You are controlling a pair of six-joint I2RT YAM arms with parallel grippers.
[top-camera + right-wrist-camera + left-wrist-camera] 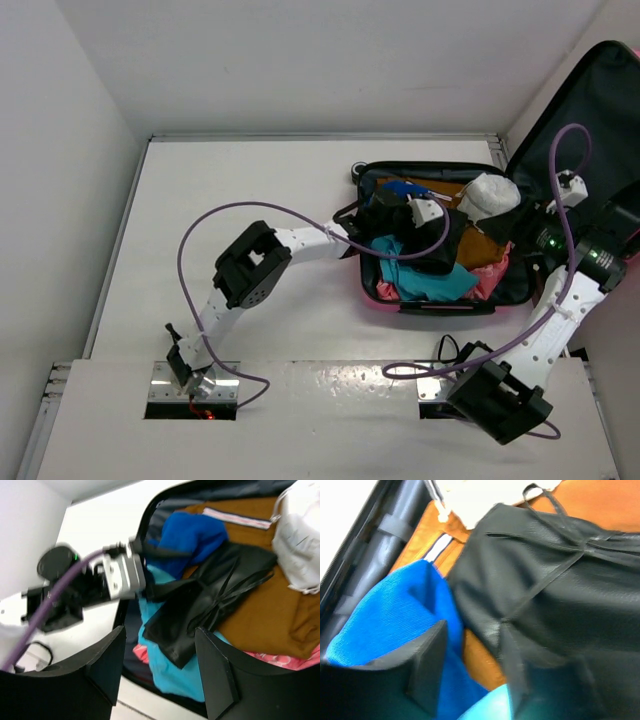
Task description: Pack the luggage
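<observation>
White tabletop holds the open luggage at centre-right; the left gripper, fingers apart, hangs over it, black garment just right of them; right gripper, also spread, hovers farther off.

The luggage is bright pink, its lining dark grey. The knit cloth is blue, the garment black, another garment brown, one cloth turquoise.

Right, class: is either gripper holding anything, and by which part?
The right gripper holds nothing; its jaws stand open above the luggage. The left gripper has parted jaws at the edge of the black garment; a grip cannot be told.
</observation>
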